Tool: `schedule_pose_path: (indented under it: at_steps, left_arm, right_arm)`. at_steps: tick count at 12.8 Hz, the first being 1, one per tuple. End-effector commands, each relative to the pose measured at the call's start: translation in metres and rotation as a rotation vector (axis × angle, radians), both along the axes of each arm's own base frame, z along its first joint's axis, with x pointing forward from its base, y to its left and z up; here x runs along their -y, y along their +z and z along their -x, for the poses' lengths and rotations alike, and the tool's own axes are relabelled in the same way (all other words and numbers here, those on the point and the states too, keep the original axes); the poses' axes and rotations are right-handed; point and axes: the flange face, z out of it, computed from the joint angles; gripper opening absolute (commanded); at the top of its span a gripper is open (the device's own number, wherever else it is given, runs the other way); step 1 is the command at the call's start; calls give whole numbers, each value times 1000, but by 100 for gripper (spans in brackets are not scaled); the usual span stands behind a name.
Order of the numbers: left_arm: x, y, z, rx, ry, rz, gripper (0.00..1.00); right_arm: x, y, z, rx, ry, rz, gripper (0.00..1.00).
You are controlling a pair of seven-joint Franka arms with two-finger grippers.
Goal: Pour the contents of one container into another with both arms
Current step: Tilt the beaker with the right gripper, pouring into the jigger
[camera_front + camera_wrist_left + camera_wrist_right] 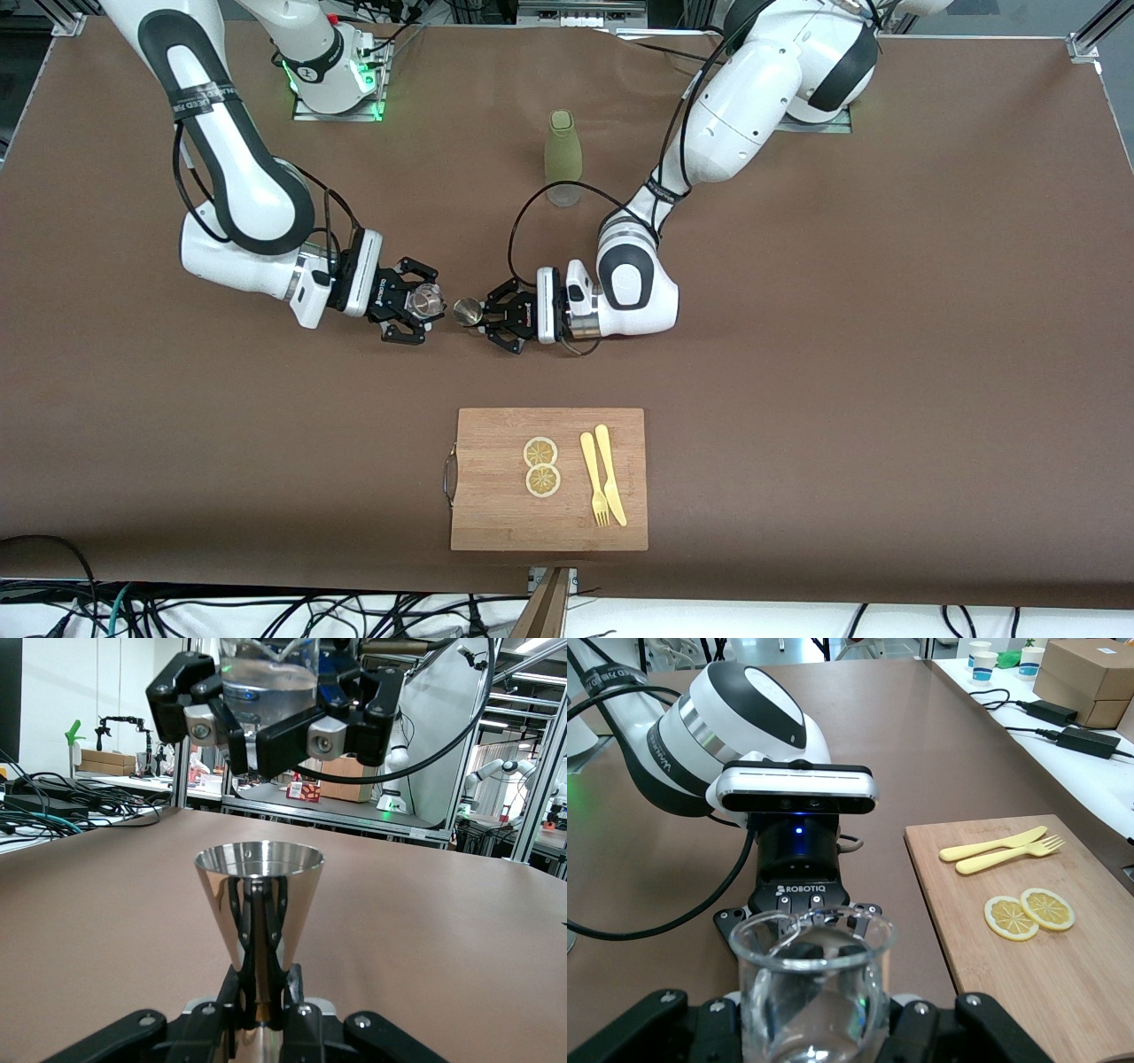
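Observation:
My left gripper (485, 315) is shut on the waist of the steel jigger (467, 311), which stands upright with its upper cone (259, 895) showing above the left gripper (261, 997) in the left wrist view. My right gripper (423, 304) is shut on the clear glass tumbler (428, 301), also upright. The two grippers face each other over the middle of the table, with jigger and tumbler a small gap apart. The tumbler (811, 988) is in the lower middle of the right wrist view, held in the right gripper (811, 1032). The left wrist view shows the tumbler (268, 678) higher than the jigger's rim.
A tall olive-green bottle (563, 158) stands farther from the front camera than both grippers. A wooden cutting board (496, 523) lies nearer the front camera, carrying two lemon slices (541, 466), a yellow fork (593, 478) and a knife (610, 486).

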Motion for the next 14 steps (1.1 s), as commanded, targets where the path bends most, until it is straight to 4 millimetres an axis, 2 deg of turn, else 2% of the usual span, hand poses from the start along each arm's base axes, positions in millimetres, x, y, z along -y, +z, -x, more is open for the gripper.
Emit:
schedule_pose_path:
  at_steps: [1, 14]
  left_arm:
    - [6, 0, -4, 8, 28, 14, 0]
    - [8, -5, -4, 10, 38, -3, 0]
  right_arm:
    - [-3, 13, 10, 28, 1, 53, 14]
    - [-21, 27, 10, 136, -11, 151, 12]
